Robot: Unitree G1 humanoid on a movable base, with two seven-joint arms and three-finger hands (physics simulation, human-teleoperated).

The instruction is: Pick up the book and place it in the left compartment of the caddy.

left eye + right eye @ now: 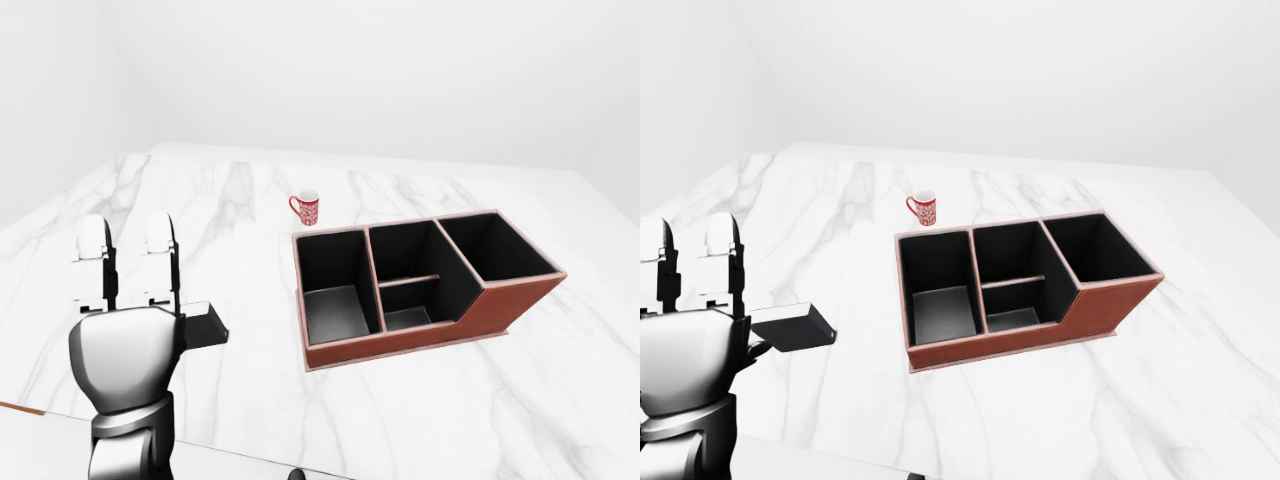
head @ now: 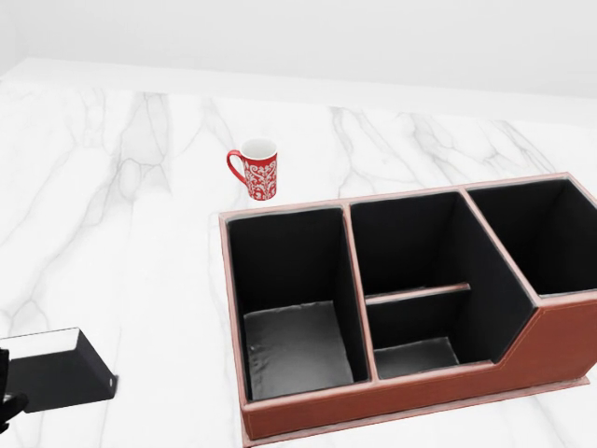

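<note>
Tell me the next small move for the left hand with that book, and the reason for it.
Probably move the hand to the book to grasp it, before carrying it toward the view's right, over the caddy's left compartment. The left hand appears open and empty beside the dark book, with the book well to the left of the caddy, apart from it. That compartment looks empty, and the red mug stands beyond the caddy, off the path.

You see the white marble bench (image 1: 250, 420) carrying a red-brown leather caddy (image 1: 420, 345) at the left-eye view's right. The red patterned mug (image 1: 306, 208) stands just above its left compartment. The dark flat book (image 1: 203, 325) lies well left.
</note>
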